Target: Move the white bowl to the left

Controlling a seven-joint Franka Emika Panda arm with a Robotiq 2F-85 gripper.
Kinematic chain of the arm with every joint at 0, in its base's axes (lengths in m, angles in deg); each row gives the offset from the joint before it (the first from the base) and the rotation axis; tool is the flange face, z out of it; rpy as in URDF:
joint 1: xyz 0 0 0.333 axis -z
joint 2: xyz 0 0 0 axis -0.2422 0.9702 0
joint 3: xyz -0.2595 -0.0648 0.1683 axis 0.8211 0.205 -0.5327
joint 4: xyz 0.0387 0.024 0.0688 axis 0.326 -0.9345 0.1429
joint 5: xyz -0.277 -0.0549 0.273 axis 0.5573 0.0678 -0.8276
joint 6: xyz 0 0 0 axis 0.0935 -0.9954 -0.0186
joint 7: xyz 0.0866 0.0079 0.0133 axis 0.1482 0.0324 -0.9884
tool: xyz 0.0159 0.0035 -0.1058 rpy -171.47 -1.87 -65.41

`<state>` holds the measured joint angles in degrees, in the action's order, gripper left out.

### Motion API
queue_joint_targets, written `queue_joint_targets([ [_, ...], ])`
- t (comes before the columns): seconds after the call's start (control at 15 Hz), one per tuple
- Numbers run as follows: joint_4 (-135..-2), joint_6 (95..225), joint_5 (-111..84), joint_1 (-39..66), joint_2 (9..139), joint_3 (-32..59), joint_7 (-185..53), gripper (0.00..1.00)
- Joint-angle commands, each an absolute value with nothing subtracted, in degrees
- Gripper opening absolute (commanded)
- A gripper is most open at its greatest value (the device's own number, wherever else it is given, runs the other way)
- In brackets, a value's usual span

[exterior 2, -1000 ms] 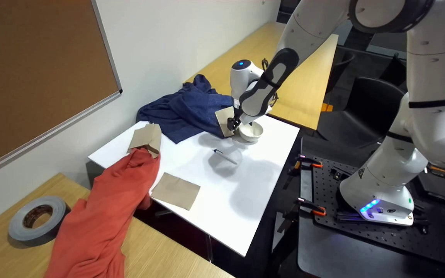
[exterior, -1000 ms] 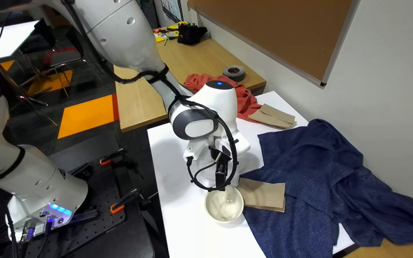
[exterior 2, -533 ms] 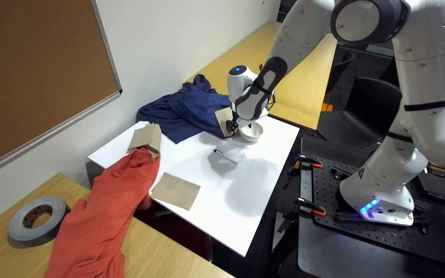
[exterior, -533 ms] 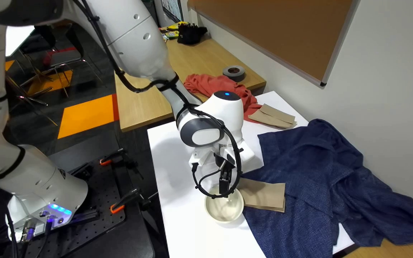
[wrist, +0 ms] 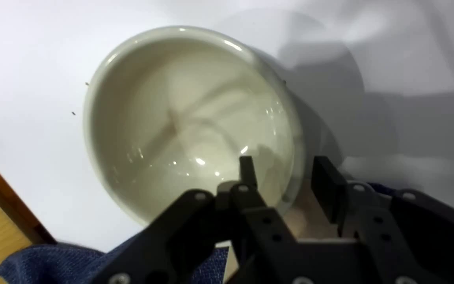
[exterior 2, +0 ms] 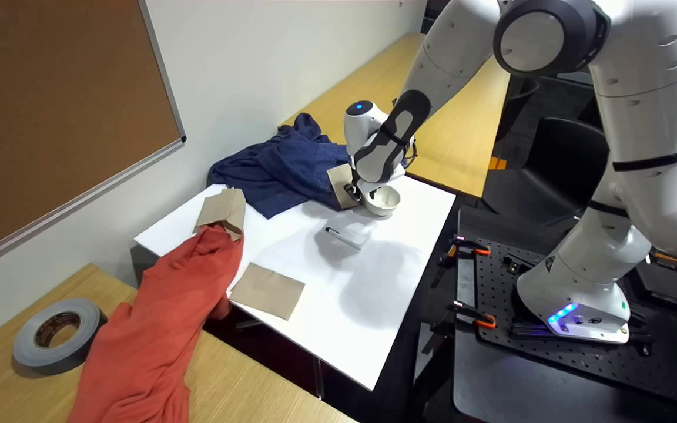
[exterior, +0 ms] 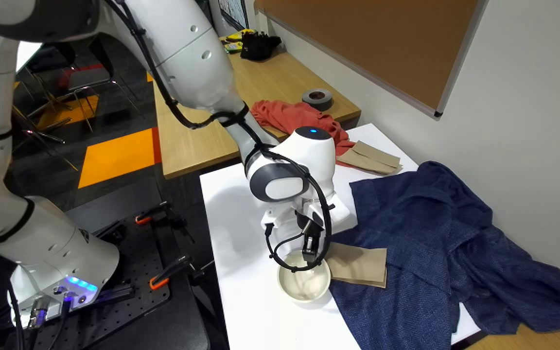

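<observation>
So the white bowl (wrist: 187,118) sat upright on the white table (exterior: 253,311), with the tool (wrist: 284,169) right at its rim. The fingers (wrist: 247,171) were spread apart: in the wrist view, one showed over the bowl's inside, the other beyond the rim. Couldn't tell if either touched. A tan sheet (exterior: 358,265) lay just beside the bowl.
</observation>
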<state>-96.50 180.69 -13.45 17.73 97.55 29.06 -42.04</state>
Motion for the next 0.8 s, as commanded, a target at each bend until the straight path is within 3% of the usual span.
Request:
queue_joint_targets([
  [0.0, -95.87, 181.34, -15.01, 16.52, 98.13, 30.24, -42.03, 0.13],
  [0.13, -95.88, 181.34, -15.11, 16.56, 98.18, 30.2, -42.06, 0.01],
  [0.73, -100.45, 181.81, -14.27, 13.85, 93.18, 29.85, -42.89, 0.02],
])
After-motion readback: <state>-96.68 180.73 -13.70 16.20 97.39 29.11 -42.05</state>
